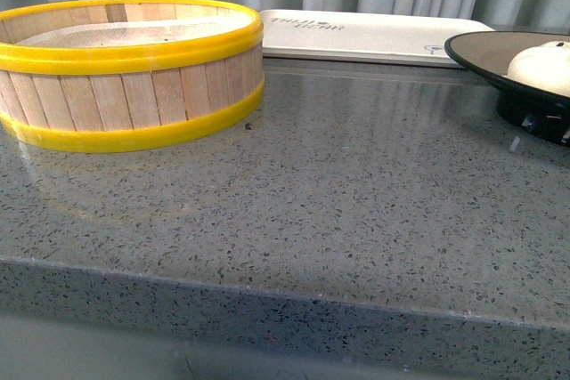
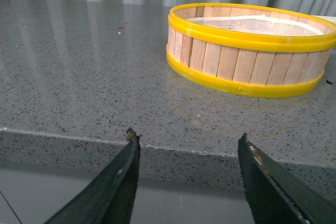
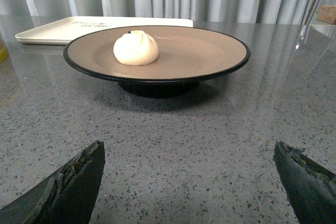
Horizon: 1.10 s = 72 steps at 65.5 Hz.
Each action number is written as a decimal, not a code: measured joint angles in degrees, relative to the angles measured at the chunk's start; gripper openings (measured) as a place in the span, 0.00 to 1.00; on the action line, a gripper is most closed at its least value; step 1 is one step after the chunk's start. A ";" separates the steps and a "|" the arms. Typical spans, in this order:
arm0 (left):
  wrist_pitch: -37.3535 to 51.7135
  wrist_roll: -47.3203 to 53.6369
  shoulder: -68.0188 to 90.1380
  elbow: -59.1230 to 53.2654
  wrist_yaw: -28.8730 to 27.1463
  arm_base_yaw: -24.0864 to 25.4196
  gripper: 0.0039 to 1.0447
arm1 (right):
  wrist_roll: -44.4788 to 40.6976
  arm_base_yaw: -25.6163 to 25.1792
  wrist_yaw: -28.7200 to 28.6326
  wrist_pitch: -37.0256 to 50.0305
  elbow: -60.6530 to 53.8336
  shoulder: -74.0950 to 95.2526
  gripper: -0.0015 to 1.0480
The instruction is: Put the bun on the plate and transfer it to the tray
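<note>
1. We judge the first half done. The bun [image 3: 136,48] lies on the plate [image 3: 210,56], and the plate stands on the tabletop [image 1: 338,193] at about 2 o'clock in the front view, not yet on the tray [image 1: 356,37].
2. The tray lies at the far side, about 12 to 1 o'clock. From the plate it is just beyond, toward 11 o'clock.
3. The right fingers [image 3: 73,182] are spread wide and hold nothing, with the plate ahead of them and well apart. The left fingers [image 2: 118,182] are also parted and empty, at the near tabletop edge.
4. The next move, as we read it, falls to the right arm. It would close on the plate's black rim, lift it level so the bun cannot roll, and set it down on the tray.
5. The front view cuts the plate off at its edge and shows neither arm. Only the right wrist view gives the whole plate, its black foot and the bun's pleated top.
6. The left wrist view shows the steamer basket [image 2: 247,51] from its near side. In the front view it sits at 10 o'clock.
</note>
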 joint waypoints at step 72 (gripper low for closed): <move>0.00 0.00 -0.02 0.00 -0.02 0.00 0.94 | 71.21 -20.48 -30.40 26.86 31.15 72.04 0.92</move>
